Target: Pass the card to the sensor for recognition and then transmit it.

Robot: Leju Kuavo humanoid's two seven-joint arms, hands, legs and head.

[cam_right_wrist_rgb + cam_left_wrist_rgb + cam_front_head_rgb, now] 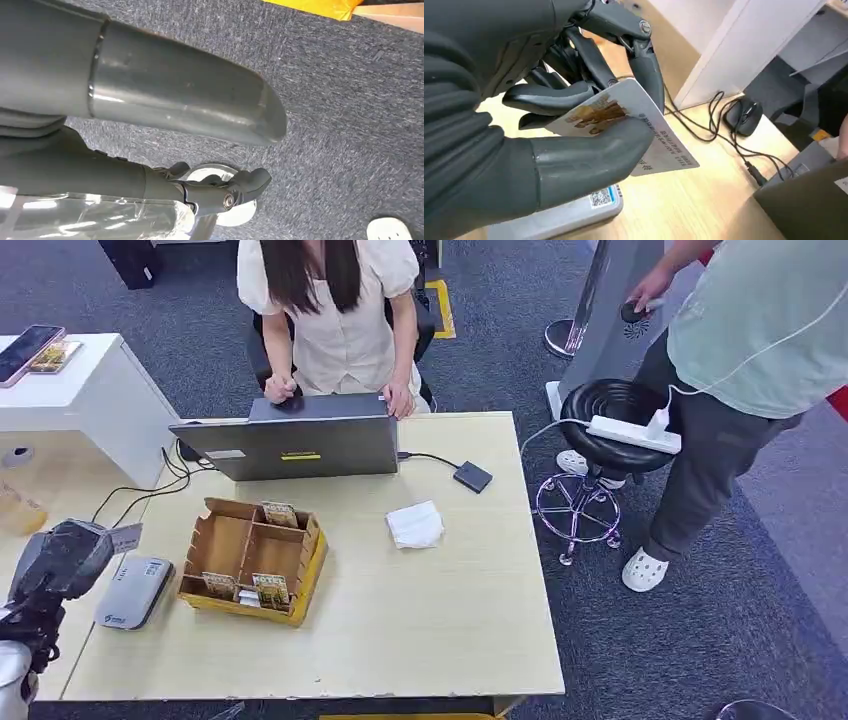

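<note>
My left hand (58, 562) hovers at the table's left edge and pinches a white card (127, 536) with a brown picture on it. The left wrist view shows the card (634, 125) clamped between the thick thumb and the dark fingers (646, 70), tilted over the sensor. The sensor (135, 592) is a flat grey-white reader lying just right of the hand; its corner with a QR label (601, 198) lies under the card. My right hand (100, 170) hangs over dark carpet with its fingers (220, 192) stretched and nothing in them.
A cardboard tray (305, 570) with more cards stands right of the sensor. Behind it is a grey laptop (290, 445) with a seated person (335, 310), and right of the tray are a white tissue (414, 524) and a small black box (472, 476). A stool (615, 415) and a standing person (730, 390) are at the right.
</note>
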